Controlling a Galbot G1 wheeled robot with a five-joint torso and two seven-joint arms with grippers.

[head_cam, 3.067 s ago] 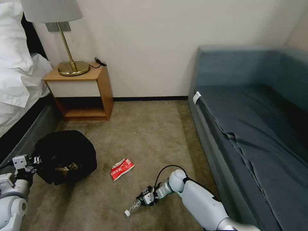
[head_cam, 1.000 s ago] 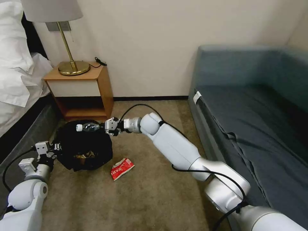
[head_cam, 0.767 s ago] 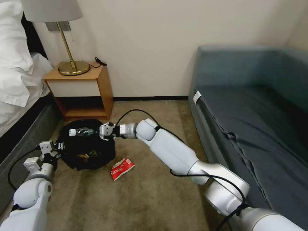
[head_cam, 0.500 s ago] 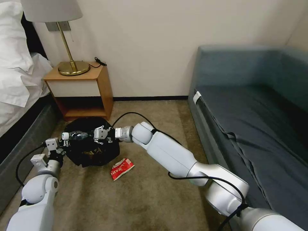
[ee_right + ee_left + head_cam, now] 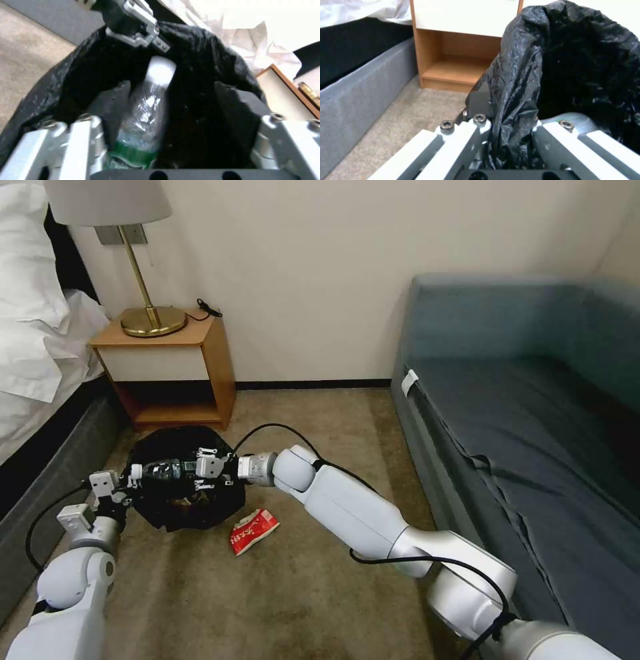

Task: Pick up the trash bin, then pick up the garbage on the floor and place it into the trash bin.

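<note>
The left tool (image 5: 131, 481) pinches the trash bin (image 5: 175, 453) rim, steadying its mouth; over it, the right tool (image 5: 200, 471), spread wide, frees the bottle (image 5: 159, 471).

red snack packet (image 5: 253, 531) with white print too small to read, no other text

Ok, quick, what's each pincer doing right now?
Left pincer: closed on the trash bin's bag-covered rim.
Right pincer: open over the bin, bottle lying between its fingers.
</note>
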